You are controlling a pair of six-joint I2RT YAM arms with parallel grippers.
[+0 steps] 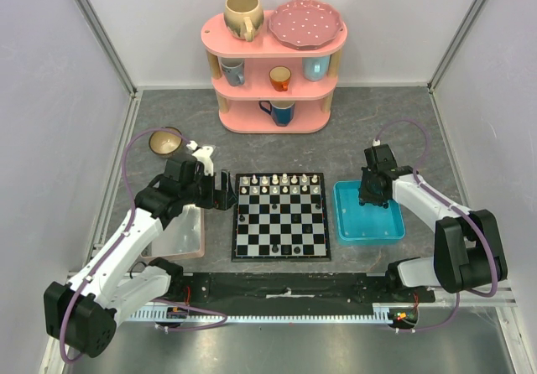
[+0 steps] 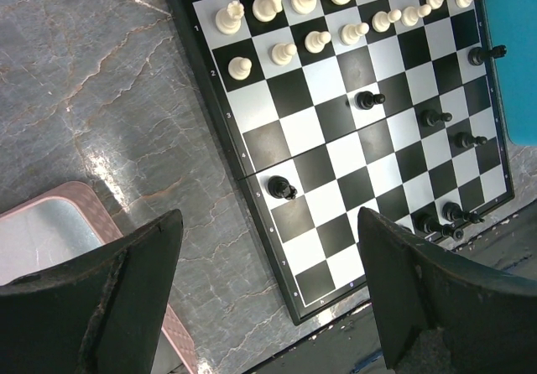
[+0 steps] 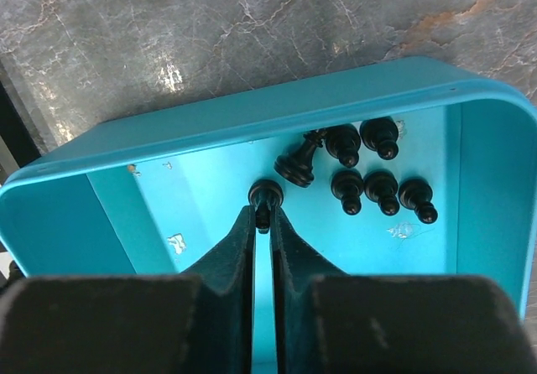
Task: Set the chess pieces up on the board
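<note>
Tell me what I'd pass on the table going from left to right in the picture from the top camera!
Pink-rimmed tray → chessboard → blue tray.

The only readable marks are small pale numbers printed on the dark border of the board (image 2: pixel 220 114), caught by the left wrist camera. Along the board's left edge they read 1, 2, 3, 4 from the far-left corner toward the near-left corner, one beside each row of squares. Farther along that edge they are too faint to read surely, and two marks on the far edge look like a 4 and a 6, too small to be certain.
</note>
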